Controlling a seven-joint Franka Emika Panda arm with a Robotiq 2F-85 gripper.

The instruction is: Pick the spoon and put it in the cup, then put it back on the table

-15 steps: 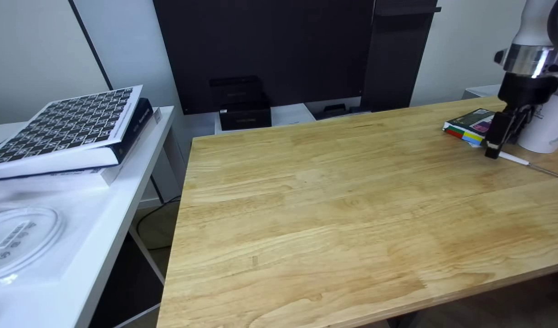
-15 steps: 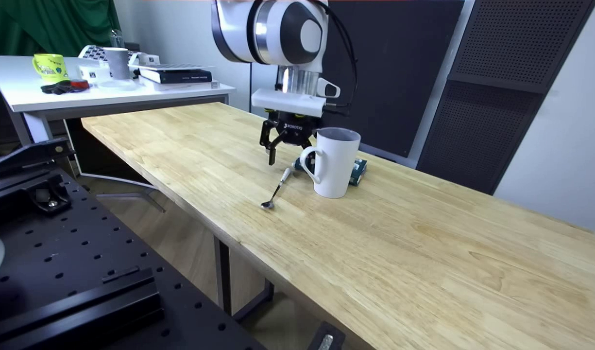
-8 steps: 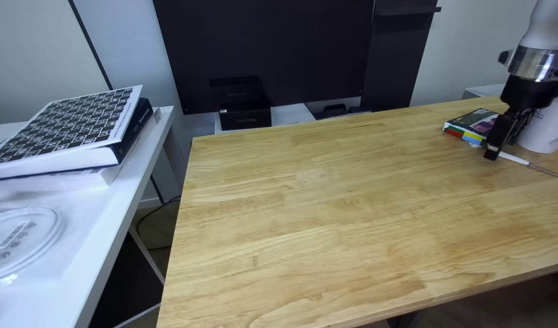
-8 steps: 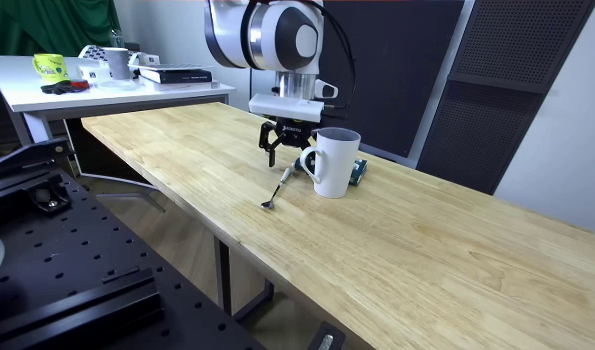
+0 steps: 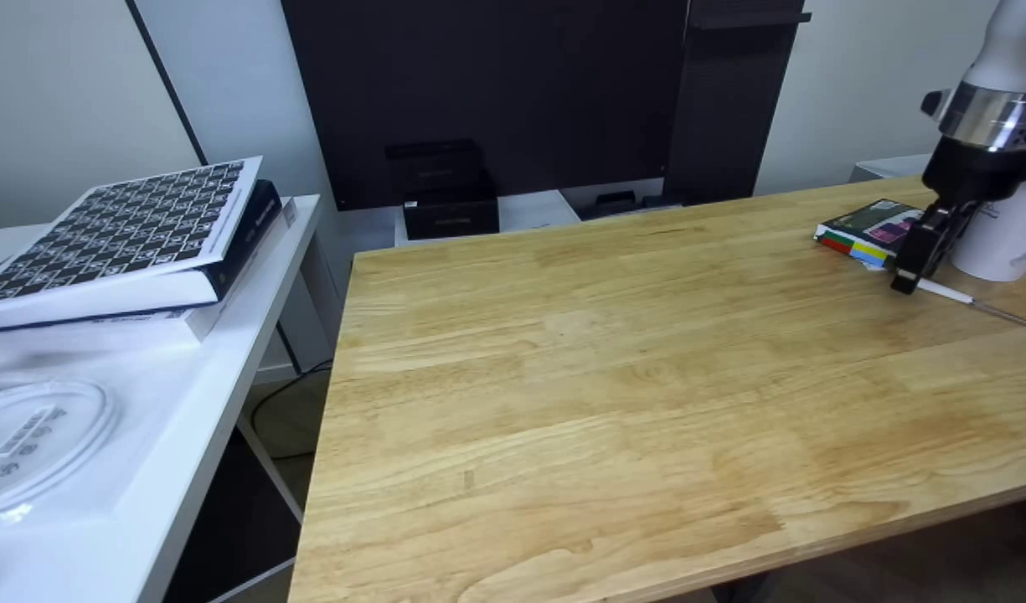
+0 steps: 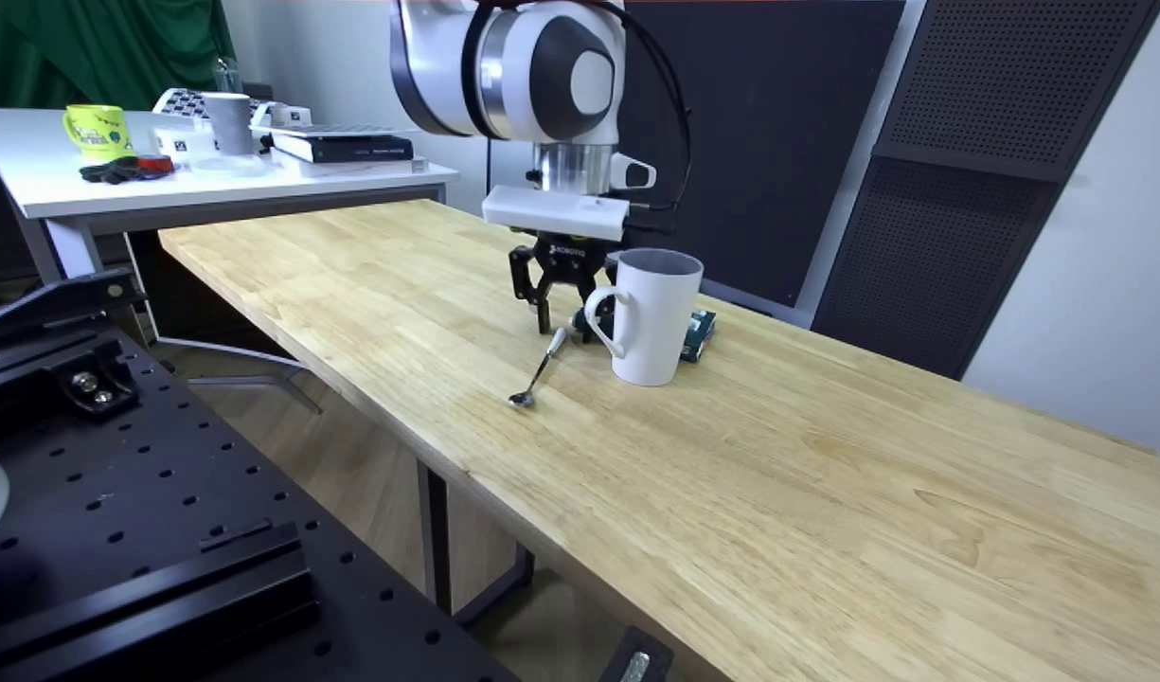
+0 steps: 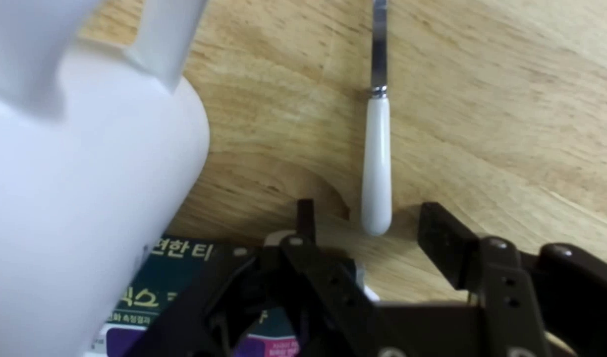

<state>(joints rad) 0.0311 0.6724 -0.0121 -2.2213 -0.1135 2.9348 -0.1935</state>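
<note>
On the light-brown wooden plank table, the slender silvery spoon with its white handle lies near the tall white cup. Since half a second ago, I have narrowed my black two-fingered end effector; it points down, released, its fingers standing apart on either side of the handle's tip.

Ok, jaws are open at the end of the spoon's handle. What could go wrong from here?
1. Only the tip of the spoon's handle seems to lie between the open jaws, so the grip might slip on lifting.
2. The white cup stands close by in the wrist view; a sideways drift might knock it.
3. One jaw overlaps the flat box in the wrist view, so going lower could catch it, though the gap can't be judged.
</note>
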